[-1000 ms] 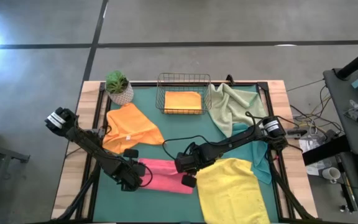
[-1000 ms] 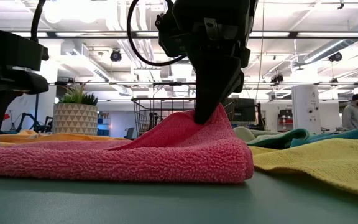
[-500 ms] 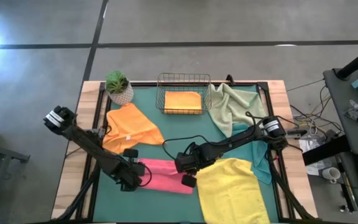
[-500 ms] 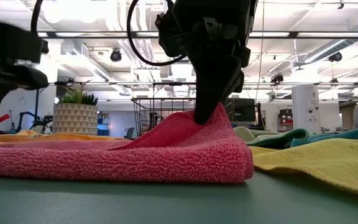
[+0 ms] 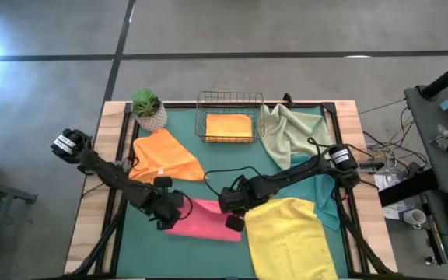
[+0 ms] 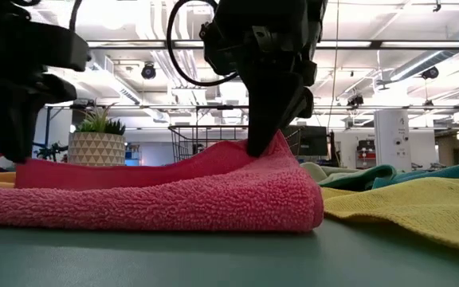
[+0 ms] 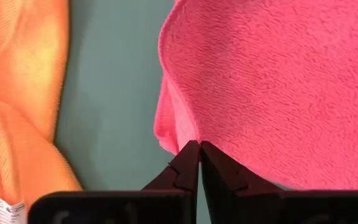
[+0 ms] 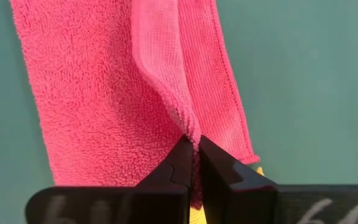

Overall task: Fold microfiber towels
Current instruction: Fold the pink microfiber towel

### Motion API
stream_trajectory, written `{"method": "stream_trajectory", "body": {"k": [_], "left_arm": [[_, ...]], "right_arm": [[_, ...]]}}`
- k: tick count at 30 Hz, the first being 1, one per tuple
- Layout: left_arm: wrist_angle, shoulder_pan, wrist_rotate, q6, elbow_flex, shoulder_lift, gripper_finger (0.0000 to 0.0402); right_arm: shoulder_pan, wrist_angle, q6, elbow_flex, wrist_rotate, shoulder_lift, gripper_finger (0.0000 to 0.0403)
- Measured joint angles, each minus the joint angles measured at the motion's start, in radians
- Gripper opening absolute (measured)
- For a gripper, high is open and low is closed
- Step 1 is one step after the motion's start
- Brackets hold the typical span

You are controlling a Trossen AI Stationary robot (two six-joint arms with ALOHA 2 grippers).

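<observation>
Pink is the cloth you are working on. The pink towel [image 5: 201, 218] lies folded on the green mat [image 5: 208, 167], near the front of the bench [image 5: 347, 117], and both arms hold it.

Your left gripper [image 5: 171, 210] pinches the towel's left end with its jaws shut tight. In the low view that end is lifted off the mat. Your left wrist view shows the dark fingers [image 7: 185, 168] closed on the pink edge.

Your right gripper [image 5: 234, 211] pinches the towel's right end, jaws shut too. From the right wrist view you can see a thin ridge of pink cloth pulled up into the closed fingers [image 8: 182, 165]. In the low view this gripper comes down from above and bites the top layer, which rises to a peak there.

Just beside the pink towel, on its right, lies the yellow towel [image 5: 290, 237], spread at the front of the bench. A teal towel [image 5: 329, 204] peeks out along its far right side.

Farther back on your left is an orange towel [image 5: 162, 158], loose and crumpled. Farther back on your right is the pale green towel [image 5: 286, 132], also crumpled.

At the back stands a wire basket [image 5: 229, 99] with a folded orange towel [image 5: 229, 127] inside it. A small potted plant [image 5: 148, 109] stands left of the basket.
</observation>
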Motion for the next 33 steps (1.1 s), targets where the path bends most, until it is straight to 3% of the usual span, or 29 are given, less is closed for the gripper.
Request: {"method": "stream_trajectory", "body": {"k": [7, 14, 21, 27, 33], "left_arm": [[0.000, 0.031, 0.024, 0.002, 0.000, 0.000, 0.0001], [0.001, 0.030, 0.028, 0.003, 0.000, 0.000, 0.0011], [-0.071, 0.033, 0.054, 0.002, 0.028, 0.000, 0.0074], [-0.215, 0.045, 0.181, 0.003, 0.132, -0.007, 0.0129], [0.097, 0.011, 0.195, -0.078, 0.137, -0.013, 0.0141]], "right_arm": [[0.000, -0.001, -0.001, 0.000, 0.000, 0.000, 0.0016], [0.000, -0.007, -0.001, 0.000, 0.015, 0.000, 0.0081], [-0.002, -0.053, -0.027, 0.000, 0.018, -0.037, 0.0144], [-0.005, -0.078, -0.098, 0.000, 0.018, -0.101, 0.0160], [-0.005, -0.090, -0.151, 0.000, 0.035, -0.140, 0.0152]]}}
